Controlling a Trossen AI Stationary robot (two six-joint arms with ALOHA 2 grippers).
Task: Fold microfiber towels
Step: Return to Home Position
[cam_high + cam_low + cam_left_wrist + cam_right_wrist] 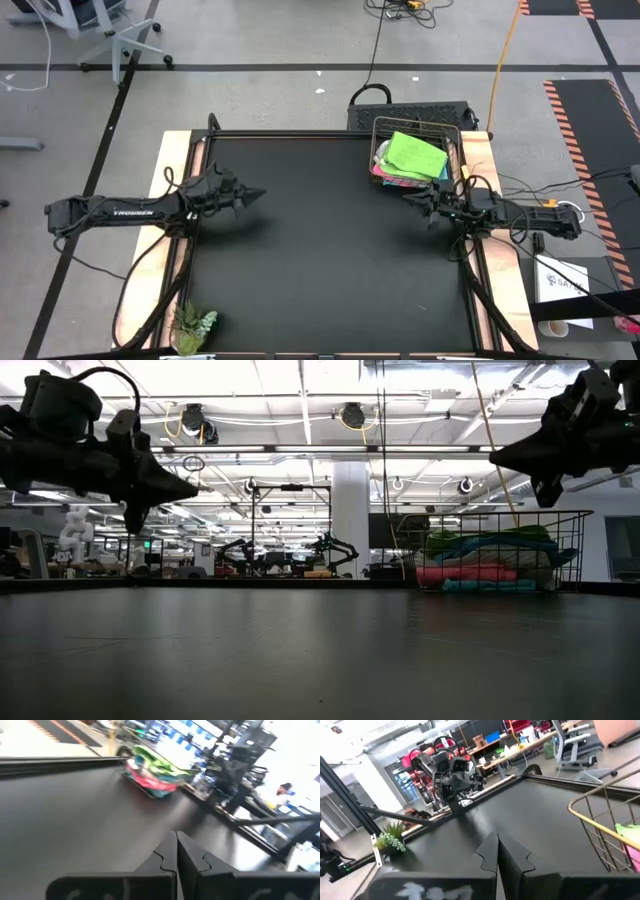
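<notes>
The microfiber towels (412,158) lie stacked in a wire basket (455,135) at the table's far right, a lime green one on top, with pink and blue ones beneath (480,573). My left gripper (262,195) hovers shut over the table's left side, pointing toward the right edge, with nothing in it (176,840). My right gripper (405,196) hovers shut just near of the basket, pointing toward the left edge, also with nothing in it (497,840). Both are well above the black table top (330,250).
A small green plant (192,325) stands at the table's near left corner. The wire basket's rim (600,827) rises close beside my right gripper. The black table top between the two grippers is bare.
</notes>
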